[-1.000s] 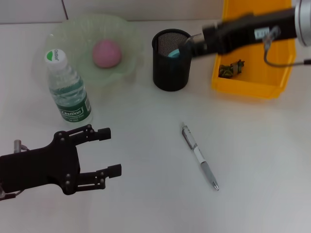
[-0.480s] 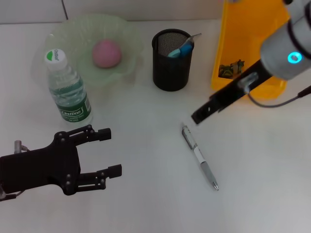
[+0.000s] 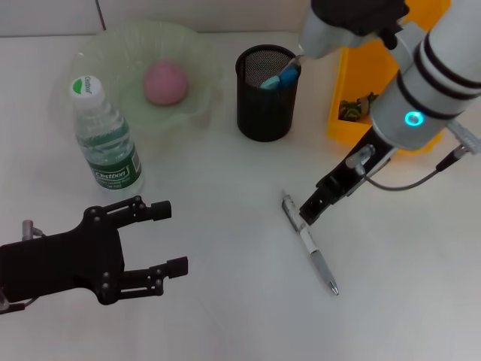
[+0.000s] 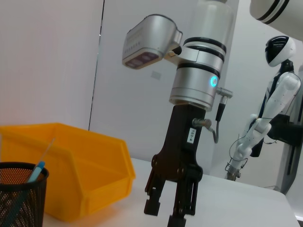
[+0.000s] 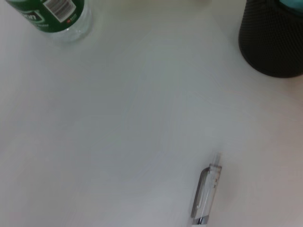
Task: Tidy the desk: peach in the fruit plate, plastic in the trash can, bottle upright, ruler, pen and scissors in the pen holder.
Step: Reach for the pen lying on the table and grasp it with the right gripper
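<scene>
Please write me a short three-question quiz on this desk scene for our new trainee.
1. True or false: the peach lies in the fruit plate.
2. Which task item lies on the table, outside the pen holder? A) scissors B) pen C) ruler
3. Fill in: the right gripper hangs just above the pen's ____ end.

Key
1. True.
2. B, the pen.
3. Clip. The left gripper sits open at the table's near left; the bottle stands upright.
</scene>
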Controlling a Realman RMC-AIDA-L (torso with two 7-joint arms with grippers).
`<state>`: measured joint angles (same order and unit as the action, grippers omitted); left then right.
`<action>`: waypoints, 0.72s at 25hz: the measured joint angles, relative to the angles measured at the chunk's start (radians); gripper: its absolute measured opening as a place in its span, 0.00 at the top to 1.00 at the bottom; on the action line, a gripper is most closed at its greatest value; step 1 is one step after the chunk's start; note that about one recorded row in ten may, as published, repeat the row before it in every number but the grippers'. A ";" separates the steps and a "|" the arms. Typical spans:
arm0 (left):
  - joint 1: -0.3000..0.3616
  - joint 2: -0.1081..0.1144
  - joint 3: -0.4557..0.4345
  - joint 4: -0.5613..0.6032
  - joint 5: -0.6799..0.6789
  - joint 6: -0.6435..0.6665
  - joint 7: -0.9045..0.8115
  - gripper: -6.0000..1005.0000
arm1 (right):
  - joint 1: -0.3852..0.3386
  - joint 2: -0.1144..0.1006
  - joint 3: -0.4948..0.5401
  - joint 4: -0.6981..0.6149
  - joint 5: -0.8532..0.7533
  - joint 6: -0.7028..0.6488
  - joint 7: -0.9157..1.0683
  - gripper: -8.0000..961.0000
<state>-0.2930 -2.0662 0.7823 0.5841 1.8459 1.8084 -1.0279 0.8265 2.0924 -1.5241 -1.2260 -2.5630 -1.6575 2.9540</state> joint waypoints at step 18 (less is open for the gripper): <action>0.013 -0.002 0.003 -0.002 0.011 0.000 0.041 0.17 | 0.103 0.000 -0.145 0.203 0.028 0.140 0.003 0.13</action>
<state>-0.2797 -2.0680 0.7853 0.5824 1.8571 1.8086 -0.9869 0.9300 2.0924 -1.6686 -1.0230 -2.5350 -1.5178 2.9566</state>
